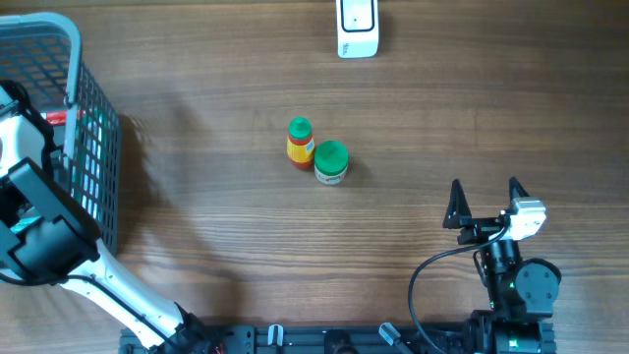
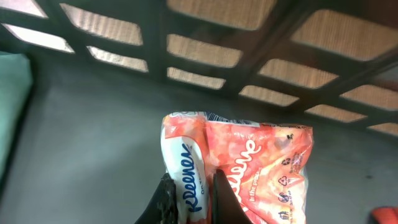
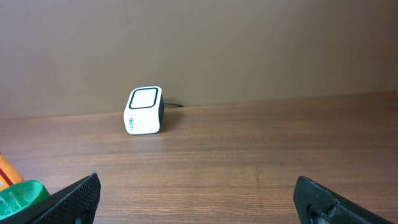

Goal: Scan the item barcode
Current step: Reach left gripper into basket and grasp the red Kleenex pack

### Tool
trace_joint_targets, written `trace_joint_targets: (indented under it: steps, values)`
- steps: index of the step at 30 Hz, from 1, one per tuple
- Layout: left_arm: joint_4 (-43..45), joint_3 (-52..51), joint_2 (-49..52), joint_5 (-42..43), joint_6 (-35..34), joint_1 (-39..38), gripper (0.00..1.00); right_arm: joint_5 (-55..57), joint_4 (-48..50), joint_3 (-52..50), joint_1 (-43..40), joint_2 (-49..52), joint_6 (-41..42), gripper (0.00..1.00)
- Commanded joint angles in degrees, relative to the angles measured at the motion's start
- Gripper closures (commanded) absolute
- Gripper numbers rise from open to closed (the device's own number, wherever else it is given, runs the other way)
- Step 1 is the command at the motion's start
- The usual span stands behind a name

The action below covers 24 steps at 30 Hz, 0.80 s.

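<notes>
Tissue pack (image 2: 249, 165) | long axis seemingly left-right | left pincer (image 2: 194, 196) clamps edge

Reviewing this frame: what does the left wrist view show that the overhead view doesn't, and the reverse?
Left wrist only: the left pincer shut on a pink-and-white plastic Kleenex tissue pack.

Overhead only: the white box-shaped barcode scanner, a yellow bottle with a green cap, a green-lidded jar beside it, and the open right pincer, all over the wooden table.

Both: the dark grey plastic mesh basket, seen from above in one view and from inside in the other.
</notes>
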Motion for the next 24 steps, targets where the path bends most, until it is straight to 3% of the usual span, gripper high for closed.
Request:
trace_joint_targets:
  steps: [1,12,24]
  values:
    - [-4.9,-2.0,-0.5,1.7,1.3,0.5,0.96,0.0,0.2,-0.1,0.2,-0.2,0.1,0.00]
    - [-10.4,-2.0,-24.3,4.3,1.3,0.5,0.96,0.0,0.2,-0.1,0.2,-0.2,0.1,0.00]
    - [-13.3,-2.0,-49.4,26.5,1.1,-0.9,0.96,0.0,0.2,-0.1,0.2,-0.2,0.1,0.00]
